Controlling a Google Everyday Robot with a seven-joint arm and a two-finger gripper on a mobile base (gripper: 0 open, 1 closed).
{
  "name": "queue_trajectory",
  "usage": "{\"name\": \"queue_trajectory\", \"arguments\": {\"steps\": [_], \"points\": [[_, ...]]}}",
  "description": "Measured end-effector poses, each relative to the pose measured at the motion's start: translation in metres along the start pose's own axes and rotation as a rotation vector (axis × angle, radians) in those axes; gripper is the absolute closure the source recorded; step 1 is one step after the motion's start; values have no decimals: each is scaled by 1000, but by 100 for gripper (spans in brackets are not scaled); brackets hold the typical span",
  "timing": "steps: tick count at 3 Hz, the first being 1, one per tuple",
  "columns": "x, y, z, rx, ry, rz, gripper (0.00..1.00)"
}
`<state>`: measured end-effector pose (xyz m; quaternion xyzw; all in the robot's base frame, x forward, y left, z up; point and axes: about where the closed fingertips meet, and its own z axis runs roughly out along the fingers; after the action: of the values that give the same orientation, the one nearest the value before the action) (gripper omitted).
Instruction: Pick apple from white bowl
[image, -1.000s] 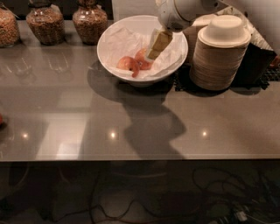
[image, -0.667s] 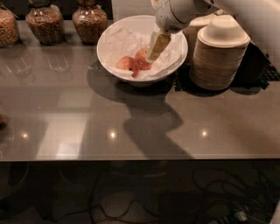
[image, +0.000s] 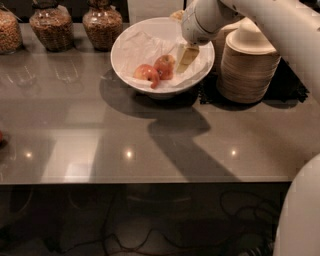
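The white bowl (image: 200, 70) stands at the back middle of the grey table, lined with crumpled white paper. Two apples lie in it. The round red-orange apple (image: 165, 66) sits near the middle. A flatter apple with a paler side (image: 146, 74) lies just left of it, touching it. My gripper (image: 186, 57) reaches down from the upper right into the bowl. Its tip is right beside the round apple's right side, low over the paper. It holds nothing that I can see.
A stack of beige disposable bowls (image: 247, 65) stands right of the white bowl on a black mat (image: 292, 87). Three jars of grain (image: 102, 25) line the back left. My white arm (image: 280, 30) crosses the upper right. The table's front edge (image: 150, 182) runs below.
The gripper has dropped slightly lower and a little right inside the bowl, beside the round apple. The apples and bowl have not moved.
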<state>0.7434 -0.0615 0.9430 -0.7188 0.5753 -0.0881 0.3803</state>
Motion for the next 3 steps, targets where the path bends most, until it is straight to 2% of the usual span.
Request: {"name": "queue_trajectory", "arguments": {"steps": [1, 3], "points": [[15, 7, 15, -36, 7, 11, 28], [27, 14, 41, -81, -7, 26, 21]]}}
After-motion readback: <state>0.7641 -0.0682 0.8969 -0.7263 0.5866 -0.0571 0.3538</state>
